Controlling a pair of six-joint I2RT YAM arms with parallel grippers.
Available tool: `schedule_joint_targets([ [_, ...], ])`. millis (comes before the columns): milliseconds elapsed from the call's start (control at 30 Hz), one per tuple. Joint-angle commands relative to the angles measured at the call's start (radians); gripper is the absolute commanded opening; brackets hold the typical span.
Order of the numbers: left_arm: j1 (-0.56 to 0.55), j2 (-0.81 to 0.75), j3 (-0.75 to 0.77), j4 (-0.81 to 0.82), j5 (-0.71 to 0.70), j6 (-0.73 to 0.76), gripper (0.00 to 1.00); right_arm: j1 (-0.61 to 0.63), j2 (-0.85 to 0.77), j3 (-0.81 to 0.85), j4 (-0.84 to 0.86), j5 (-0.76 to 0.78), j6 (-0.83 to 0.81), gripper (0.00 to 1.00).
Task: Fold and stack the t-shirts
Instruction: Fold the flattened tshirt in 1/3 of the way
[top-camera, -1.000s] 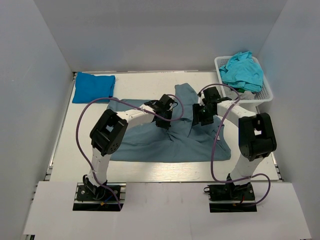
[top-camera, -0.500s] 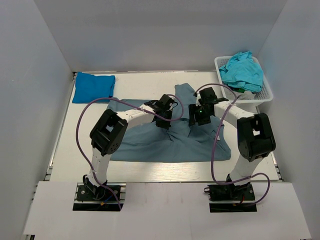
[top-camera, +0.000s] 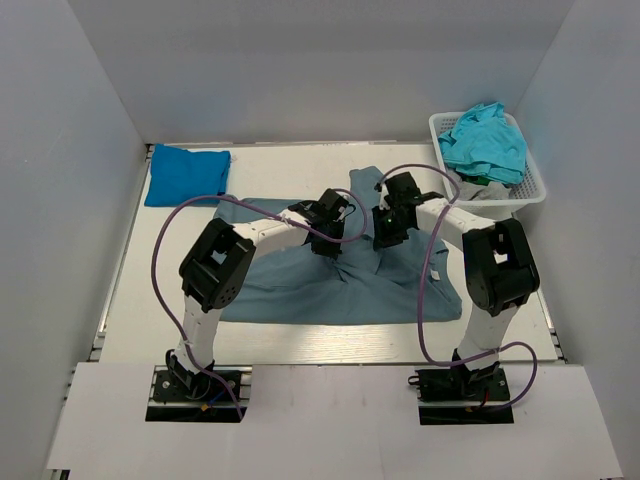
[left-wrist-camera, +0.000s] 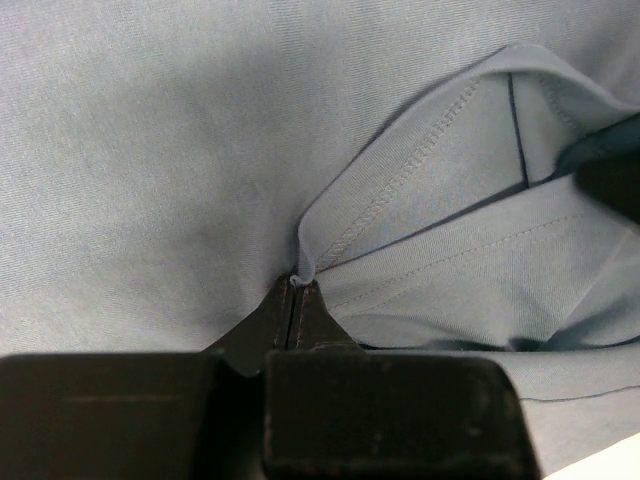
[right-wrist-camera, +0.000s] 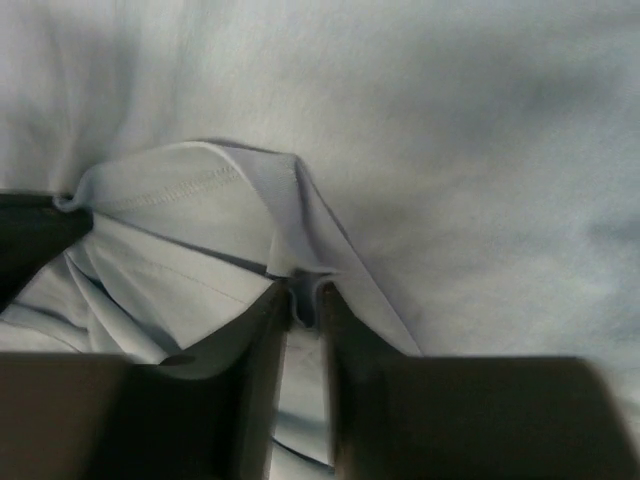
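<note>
Left claw (left-wrist-camera: 293, 292) pinches rumpled grey-blue t-shirt (top-camera: 300, 285)

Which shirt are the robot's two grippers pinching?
The big grey-blue shirt spread mid-table: the left gripper and right gripper both pinch its cloth. The bright blue shirt lies folded far left; the turquoise shirts sit in the basket.

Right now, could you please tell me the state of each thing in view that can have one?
Grey-blue t-shirt: spread out, bunched in the middle, pinched by both end effectors.
Bright blue t-shirt: folded, lying apart at the far left.
White basket: upright, filled.
Turquoise t-shirts: crumpled, unfolded, in the basket.
Left end effector: shut on the grey-blue hem.
Right end effector: shut on a grey-blue fold.
</note>
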Motion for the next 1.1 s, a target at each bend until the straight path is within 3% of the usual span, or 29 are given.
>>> schedule_joint_targets([
  [0, 0.005, -0.049, -0.021, -0.035, -0.039, 0.007, 0.0, -0.001, -0.012, 0.046, 0.045, 0.035, 0.044, 0.23],
  [67, 0.005, -0.059, -0.021, -0.035, -0.048, 0.007, 0.0, -0.002, -0.009, 0.056, 0.033, 0.066, 0.09, 0.15],
  [100, 0.005, -0.069, -0.021, -0.035, -0.048, 0.019, 0.0, -0.001, -0.007, 0.075, 0.025, 0.08, 0.11, 0.03],
  [133, 0.005, -0.085, -0.021, -0.035, -0.059, 0.019, 0.0, 0.001, -0.01, 0.079, 0.002, 0.119, 0.135, 0.0],
  [367, -0.008, -0.21, -0.064, 0.057, -0.048, 0.093, 0.0, -0.001, -0.092, 0.113, -0.14, 0.327, 0.216, 0.0],
  [600, -0.008, -0.3, -0.125, 0.14, 0.027, 0.105, 0.0, 0.002, -0.213, 0.104, -0.311, 0.365, 0.254, 0.0],
  [833, -0.008, -0.375, -0.199, 0.184, 0.038, 0.094, 0.0, 0.002, -0.282, 0.173, -0.556, 0.525, 0.305, 0.0],
  [1067, -0.008, -0.397, -0.23, 0.194, 0.061, 0.073, 0.0, 0.002, -0.345, 0.222, -0.642, 0.488, 0.297, 0.0],
])
